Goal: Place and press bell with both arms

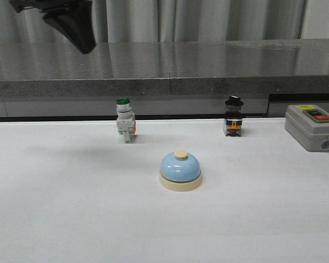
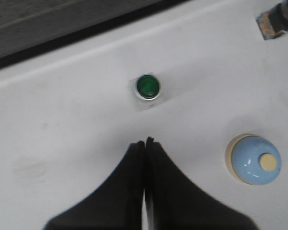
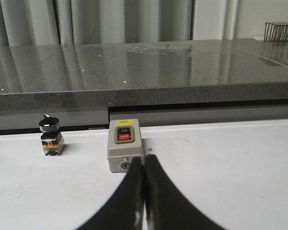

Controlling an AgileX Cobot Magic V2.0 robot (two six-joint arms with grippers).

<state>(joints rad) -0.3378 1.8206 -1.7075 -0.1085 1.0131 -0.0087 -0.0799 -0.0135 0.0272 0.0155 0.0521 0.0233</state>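
Bell (image 1: 180, 170) sitting mid-table, ungrasped; left gripper (image 2: 146, 142) and right gripper (image 3: 144, 158) both clenched empty; left arm drawing back from the bell, fingers not needing opening.

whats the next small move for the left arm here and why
Probably keep drawing the left gripper back, away from the light-blue dome call bell with the cream button. Its fingers look closed and hang above bare white table, nearer the green-capped white push-button switch; nothing touches the bell.
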